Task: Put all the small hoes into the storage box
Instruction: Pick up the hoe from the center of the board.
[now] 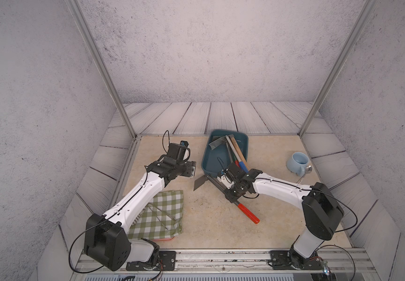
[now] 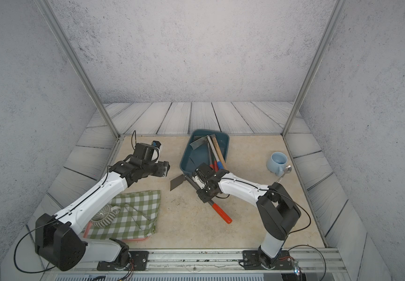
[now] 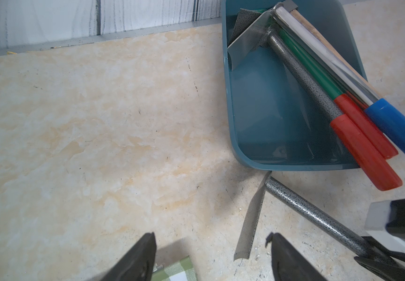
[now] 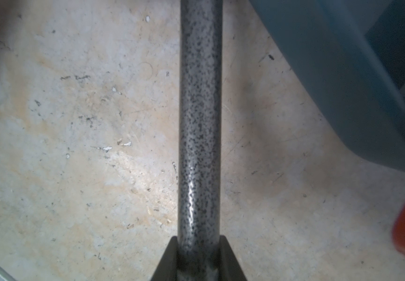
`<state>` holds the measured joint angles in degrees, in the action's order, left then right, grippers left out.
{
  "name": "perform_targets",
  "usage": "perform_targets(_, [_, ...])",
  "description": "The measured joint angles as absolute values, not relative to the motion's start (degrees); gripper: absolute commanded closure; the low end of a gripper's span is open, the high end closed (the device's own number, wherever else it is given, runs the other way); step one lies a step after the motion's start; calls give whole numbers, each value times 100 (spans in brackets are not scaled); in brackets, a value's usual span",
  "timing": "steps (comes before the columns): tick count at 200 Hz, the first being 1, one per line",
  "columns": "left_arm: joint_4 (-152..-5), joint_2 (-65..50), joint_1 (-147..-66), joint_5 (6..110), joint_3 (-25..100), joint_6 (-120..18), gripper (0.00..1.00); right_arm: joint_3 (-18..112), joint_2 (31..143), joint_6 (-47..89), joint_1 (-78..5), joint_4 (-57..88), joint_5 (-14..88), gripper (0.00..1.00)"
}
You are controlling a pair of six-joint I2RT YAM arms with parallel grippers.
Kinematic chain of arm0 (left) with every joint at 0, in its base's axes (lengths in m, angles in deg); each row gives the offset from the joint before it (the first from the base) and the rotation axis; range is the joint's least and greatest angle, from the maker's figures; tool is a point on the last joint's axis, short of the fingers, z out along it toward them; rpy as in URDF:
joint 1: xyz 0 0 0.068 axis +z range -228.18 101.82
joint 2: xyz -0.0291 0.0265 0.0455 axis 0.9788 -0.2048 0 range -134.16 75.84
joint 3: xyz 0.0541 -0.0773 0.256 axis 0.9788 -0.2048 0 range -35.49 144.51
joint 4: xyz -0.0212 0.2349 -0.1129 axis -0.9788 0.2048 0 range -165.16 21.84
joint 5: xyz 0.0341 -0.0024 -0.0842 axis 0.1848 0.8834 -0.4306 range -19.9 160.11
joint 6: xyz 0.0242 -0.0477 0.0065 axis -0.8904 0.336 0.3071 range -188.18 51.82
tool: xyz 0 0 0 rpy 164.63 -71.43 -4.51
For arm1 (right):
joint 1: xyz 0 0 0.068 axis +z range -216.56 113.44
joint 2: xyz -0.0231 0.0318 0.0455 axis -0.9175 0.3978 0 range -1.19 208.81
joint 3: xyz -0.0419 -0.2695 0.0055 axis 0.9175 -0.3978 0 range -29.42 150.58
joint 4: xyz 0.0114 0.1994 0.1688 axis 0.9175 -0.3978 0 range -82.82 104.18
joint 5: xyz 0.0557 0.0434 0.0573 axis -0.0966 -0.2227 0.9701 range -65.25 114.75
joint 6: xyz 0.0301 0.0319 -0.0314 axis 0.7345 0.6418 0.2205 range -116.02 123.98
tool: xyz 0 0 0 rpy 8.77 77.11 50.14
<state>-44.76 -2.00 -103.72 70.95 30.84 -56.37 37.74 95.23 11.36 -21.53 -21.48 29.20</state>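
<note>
One small hoe (image 4: 200,121), clamped at its shaft by the right gripper (image 4: 199,242), just outside the storage box (image 1: 205,158).
Grasp looks made; next comes lifting it clear over the rim. The left gripper (image 3: 212,243) hangs wide and empty.

No legible text; small mark (image 1: 238,140) on storage box (image 1: 211,158) unreadable.

arms (image 1: 153,187): white shells | joints (image 1: 106,240): black housings | cables (image 1: 135,192): thin, black | base plates (image 1: 167,259): black, screwed
</note>
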Motion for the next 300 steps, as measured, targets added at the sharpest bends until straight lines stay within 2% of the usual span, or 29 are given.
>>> perform_targets(162, [-4452,-203,-10372,7136,3084,-5635,23,3747,8732,1070,-2153,-2351,2981,100])
perform_targets(300, [-4452,-211,-10372,7141,3084,-5635,23,3944,8666,915,-2153,-2533,2979,100])
